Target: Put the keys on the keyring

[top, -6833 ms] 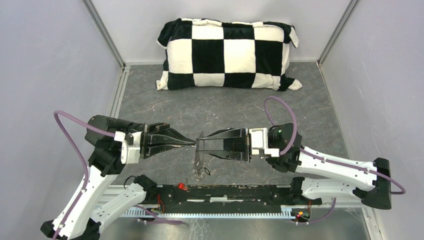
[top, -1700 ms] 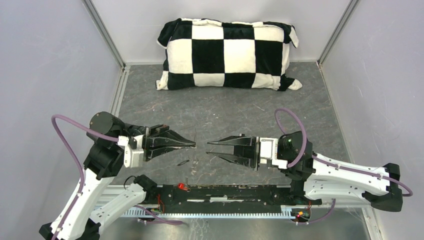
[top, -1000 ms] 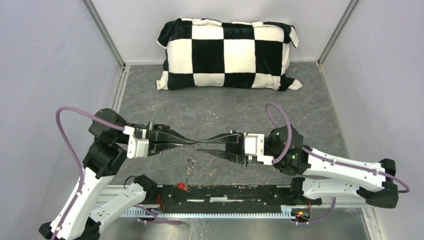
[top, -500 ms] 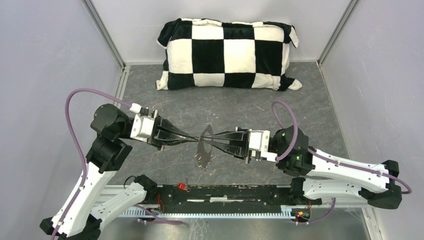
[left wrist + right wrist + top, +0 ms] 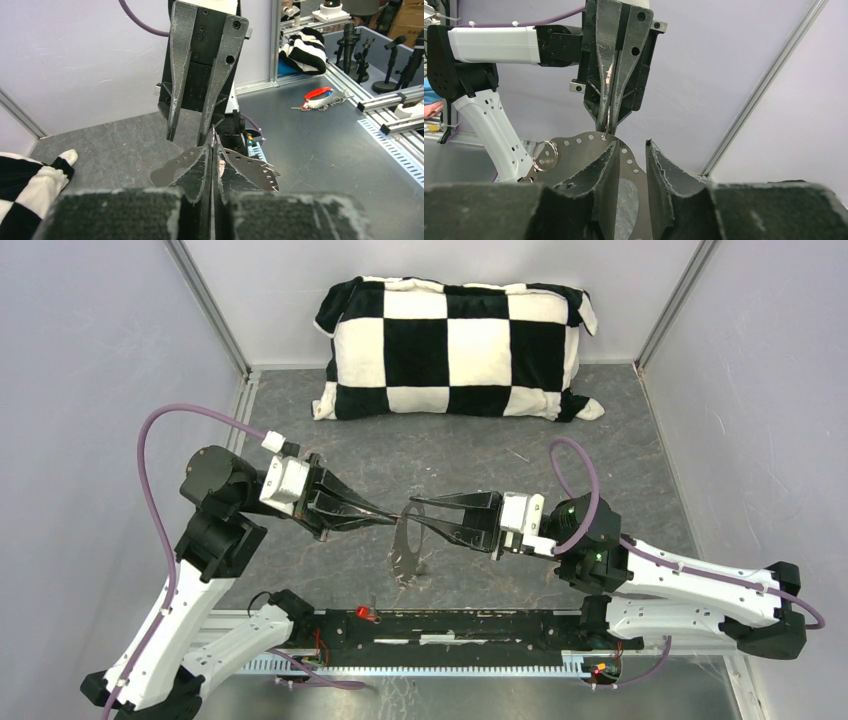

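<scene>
Right gripper is slightly open, empty, tips beside the keyring rim, its small ring clamped by the left gripper, open floor below.

White left arm and right arm, black joints; 1 purple cable each; black tapered left tool and right tool, screw-holed.

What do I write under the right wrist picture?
The left gripper holds the holed metal keyring by a small ring through its top edge; right gripper open, close by.
</scene>
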You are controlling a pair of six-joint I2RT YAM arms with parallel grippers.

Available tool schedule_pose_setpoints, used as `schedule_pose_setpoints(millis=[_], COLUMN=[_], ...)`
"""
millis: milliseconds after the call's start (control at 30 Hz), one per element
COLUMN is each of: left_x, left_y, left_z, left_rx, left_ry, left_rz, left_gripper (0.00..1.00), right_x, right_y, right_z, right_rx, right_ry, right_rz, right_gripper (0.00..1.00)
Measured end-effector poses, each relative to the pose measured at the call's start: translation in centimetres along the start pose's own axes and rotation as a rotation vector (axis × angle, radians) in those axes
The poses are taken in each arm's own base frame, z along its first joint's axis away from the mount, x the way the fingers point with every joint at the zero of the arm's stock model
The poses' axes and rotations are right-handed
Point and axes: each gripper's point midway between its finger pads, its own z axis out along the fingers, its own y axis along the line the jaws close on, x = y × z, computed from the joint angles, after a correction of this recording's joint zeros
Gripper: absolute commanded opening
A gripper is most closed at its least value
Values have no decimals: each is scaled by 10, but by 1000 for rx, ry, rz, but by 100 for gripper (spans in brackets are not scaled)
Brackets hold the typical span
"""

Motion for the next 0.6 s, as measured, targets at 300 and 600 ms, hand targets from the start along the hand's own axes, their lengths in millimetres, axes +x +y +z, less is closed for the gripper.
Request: schedule_pose_setpoints(millis=[300,600], left_x=[2,1], left_y=[-1,0], left_z=[2,3], left_rx=[20,15], left_ry=[5,3], left_rz=[-69,-107], left_gripper=[2,2], right_x=[5,3], right_y=[4,9], right_z=[2,2], right_rx=[-10,-39], right_ry=[10,0], right_rz=[31,41], right_gripper=[36,35])
